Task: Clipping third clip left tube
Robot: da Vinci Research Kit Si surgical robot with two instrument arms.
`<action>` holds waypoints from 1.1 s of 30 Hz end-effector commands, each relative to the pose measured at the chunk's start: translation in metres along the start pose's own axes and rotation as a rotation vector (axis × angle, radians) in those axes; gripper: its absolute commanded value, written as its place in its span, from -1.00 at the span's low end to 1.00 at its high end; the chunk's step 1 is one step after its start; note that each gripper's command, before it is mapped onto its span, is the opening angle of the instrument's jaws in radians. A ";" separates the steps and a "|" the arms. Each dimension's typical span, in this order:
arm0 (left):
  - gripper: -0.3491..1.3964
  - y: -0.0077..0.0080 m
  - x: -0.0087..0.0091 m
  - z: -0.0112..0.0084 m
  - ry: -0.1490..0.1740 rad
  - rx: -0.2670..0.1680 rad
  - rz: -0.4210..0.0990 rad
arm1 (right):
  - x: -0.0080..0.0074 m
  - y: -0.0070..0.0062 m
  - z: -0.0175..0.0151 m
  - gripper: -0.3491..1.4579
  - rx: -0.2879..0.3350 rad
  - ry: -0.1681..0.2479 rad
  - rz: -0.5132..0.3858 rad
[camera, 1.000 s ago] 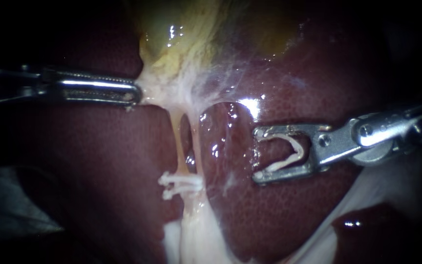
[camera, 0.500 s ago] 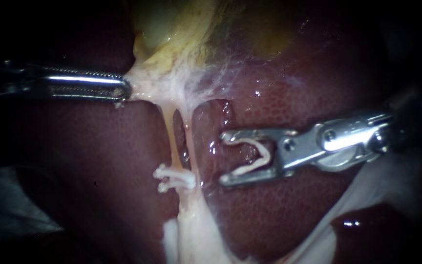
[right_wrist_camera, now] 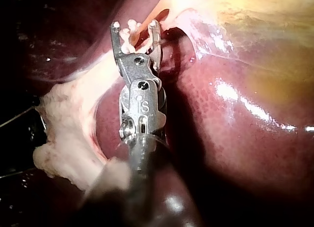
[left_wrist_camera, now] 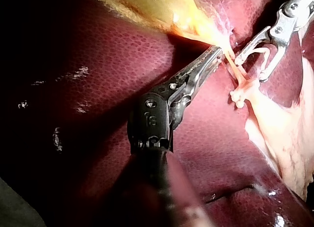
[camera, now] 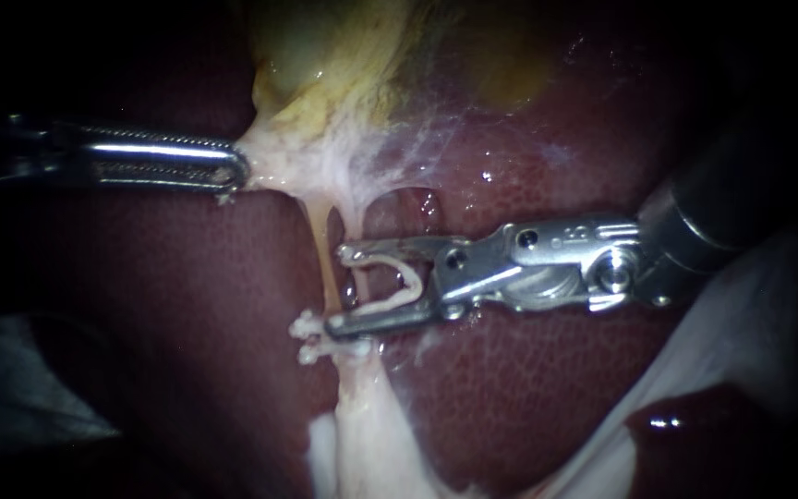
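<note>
1. White against the liver (camera: 528,397), the open clip (camera: 415,282) is held between your right instrument's (camera: 339,288) wide-spread jaws, tips at the left tube (camera: 319,231), just above two closed clips (camera: 311,337).
2. Your left instrument's (camera: 235,171) jaws grip pale tissue (camera: 279,166) under the gallbladder (camera: 325,74).

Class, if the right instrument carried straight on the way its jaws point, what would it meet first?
Probably the left tube, just ahead of the right instrument's tips; its lower jaw runs close above the clips already there. Depth is unclear.
</note>
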 end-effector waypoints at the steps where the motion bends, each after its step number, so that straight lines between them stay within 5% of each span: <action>1: -1.00 0.0000 0.0000 0.0000 0.000 0.000 0.000 | -0.0003 0.0003 0.0001 -0.06 0.003 0.002 0.005; 6: -1.00 0.0000 0.0000 0.0000 0.000 0.000 0.000 | -0.0019 0.0018 0.0007 -0.06 0.023 0.016 0.032; 11: -1.00 0.0000 0.0000 0.0000 0.000 0.000 0.000 | -0.0023 0.0027 0.0015 -0.06 0.072 0.082 0.075; 22: -1.00 0.0000 0.0000 0.0000 0.000 0.000 0.000 | -0.0008 0.0030 0.0044 -0.07 0.174 0.237 0.160; 33: -1.00 0.0000 0.0000 0.0001 0.000 0.001 0.000 | 0.0022 0.0013 0.0033 -0.09 0.191 0.249 0.168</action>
